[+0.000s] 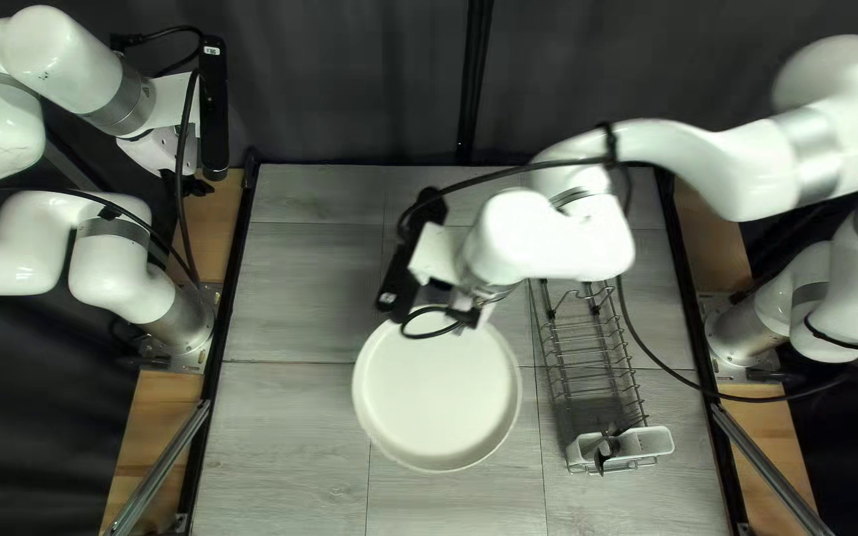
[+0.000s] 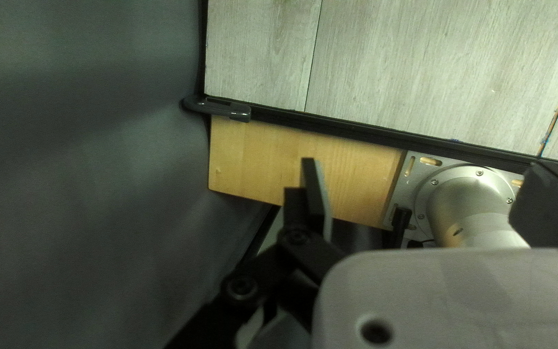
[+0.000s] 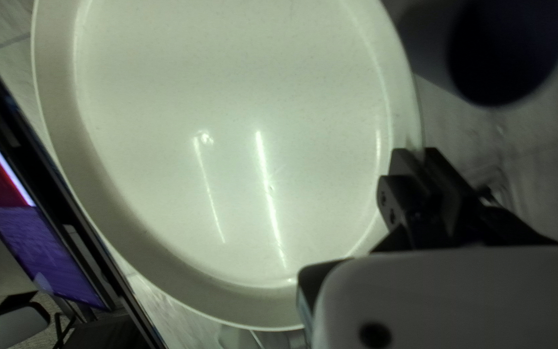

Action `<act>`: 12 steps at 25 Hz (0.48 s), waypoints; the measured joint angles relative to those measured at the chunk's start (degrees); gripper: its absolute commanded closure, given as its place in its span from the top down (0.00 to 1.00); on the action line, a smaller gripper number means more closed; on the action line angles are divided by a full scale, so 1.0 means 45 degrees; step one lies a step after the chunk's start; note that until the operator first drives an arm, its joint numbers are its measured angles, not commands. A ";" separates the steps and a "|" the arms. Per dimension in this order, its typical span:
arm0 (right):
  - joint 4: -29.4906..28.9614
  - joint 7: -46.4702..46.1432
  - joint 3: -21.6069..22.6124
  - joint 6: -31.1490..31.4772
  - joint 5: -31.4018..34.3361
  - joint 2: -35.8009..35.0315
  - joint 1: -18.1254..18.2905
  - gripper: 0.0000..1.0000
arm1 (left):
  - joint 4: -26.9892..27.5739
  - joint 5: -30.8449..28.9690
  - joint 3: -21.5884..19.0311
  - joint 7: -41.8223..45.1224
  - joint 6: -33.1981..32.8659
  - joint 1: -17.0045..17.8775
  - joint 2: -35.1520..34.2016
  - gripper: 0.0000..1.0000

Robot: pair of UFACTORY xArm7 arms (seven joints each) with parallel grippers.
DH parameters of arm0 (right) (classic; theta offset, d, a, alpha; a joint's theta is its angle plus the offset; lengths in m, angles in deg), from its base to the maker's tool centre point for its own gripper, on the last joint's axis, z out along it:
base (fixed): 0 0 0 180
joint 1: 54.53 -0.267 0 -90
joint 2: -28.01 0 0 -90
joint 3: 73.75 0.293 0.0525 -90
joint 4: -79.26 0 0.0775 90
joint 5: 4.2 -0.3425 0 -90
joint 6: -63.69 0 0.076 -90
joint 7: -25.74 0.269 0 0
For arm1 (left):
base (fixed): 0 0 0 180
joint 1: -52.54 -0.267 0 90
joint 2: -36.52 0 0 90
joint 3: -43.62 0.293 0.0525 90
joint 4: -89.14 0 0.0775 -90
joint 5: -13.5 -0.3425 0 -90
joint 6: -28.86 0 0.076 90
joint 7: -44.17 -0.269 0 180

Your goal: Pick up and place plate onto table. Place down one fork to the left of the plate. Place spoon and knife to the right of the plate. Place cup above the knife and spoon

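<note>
Right gripper (image 1: 468, 314) | clenched on plate (image 1: 439, 392) rim | plate extends from it toward table's (image 1: 280, 437) near edge

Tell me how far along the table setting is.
Nothing looks finished. The plate is in hand, its edge between the closed right jaws. Remaining: plate down, then fork, knife and spoon; apparent cutlery sits in the rack holder. The cup beside the plate likely needs placing.
</note>
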State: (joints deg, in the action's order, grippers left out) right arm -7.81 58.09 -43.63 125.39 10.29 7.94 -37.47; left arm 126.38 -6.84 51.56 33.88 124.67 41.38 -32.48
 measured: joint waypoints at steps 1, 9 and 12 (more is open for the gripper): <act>-0.0077 0.0011 -0.0006 -0.0200 0.0047 -0.0271 -0.0057 0.00 | 0.0000 0.0000 0.0000 0.0000 0.0000 0.0000 0.0000 1.00; -0.0695 -0.0111 -0.0119 -0.1499 0.0278 -0.2051 -0.0286 0.00 | 0.0000 0.0000 0.0000 0.0000 0.0000 0.0000 0.0000 1.00; -0.0845 -0.0294 -0.0138 -0.1893 0.0286 -0.2529 -0.0258 0.00 | 0.0000 0.0000 0.0000 0.0000 0.0000 0.0000 0.0000 1.00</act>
State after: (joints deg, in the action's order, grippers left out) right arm -11.62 56.77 -44.26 116.87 11.58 -3.44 -38.63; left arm 126.38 -6.84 51.56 33.88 124.67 41.38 -32.48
